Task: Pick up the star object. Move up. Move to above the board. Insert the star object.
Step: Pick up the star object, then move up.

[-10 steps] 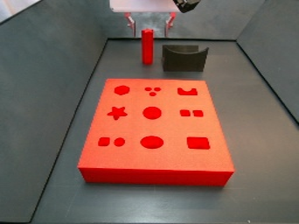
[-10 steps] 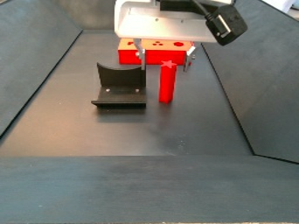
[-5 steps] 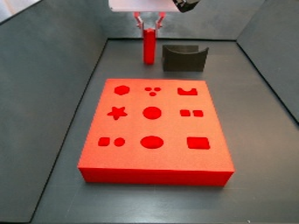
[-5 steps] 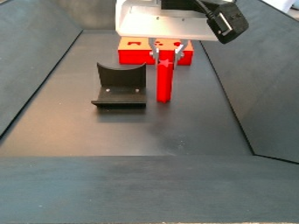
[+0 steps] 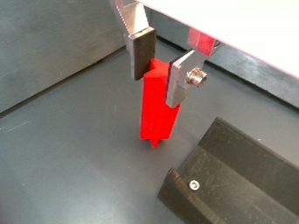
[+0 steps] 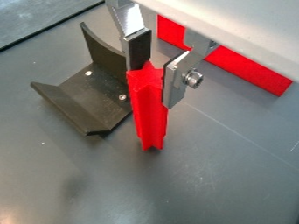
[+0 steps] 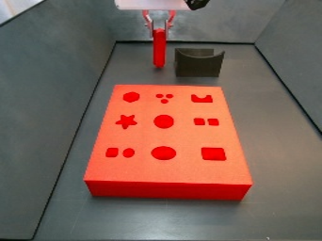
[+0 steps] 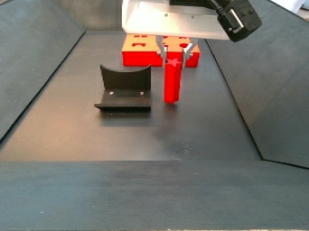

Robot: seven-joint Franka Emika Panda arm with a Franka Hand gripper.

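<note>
The star object [image 7: 160,49] is a slim ridged red peg, upright at the far end of the bin, beyond the board [image 7: 189,136]. The gripper [image 7: 158,26] is shut on the peg's top end. Both wrist views show the fingers [image 5: 140,54] clamped on opposite sides of the peg [image 5: 153,109], with its star-shaped top [image 6: 146,114] between the pads. In a side view the peg [image 8: 173,81] hangs from the gripper [image 8: 174,56], its lower end very near the floor. The board is a flat red slab with a star hole [image 7: 127,120] on its left side.
The fixture [image 7: 198,62], a dark L-shaped bracket, stands right beside the peg; it also shows in the side view [image 8: 122,87] and both wrist views [image 6: 87,96]. Sloped grey bin walls [image 7: 70,66] enclose the floor. The board's edge [image 6: 239,68] lies behind the gripper.
The gripper closed on the peg's top. The peg has since risen slightly with the gripper.
</note>
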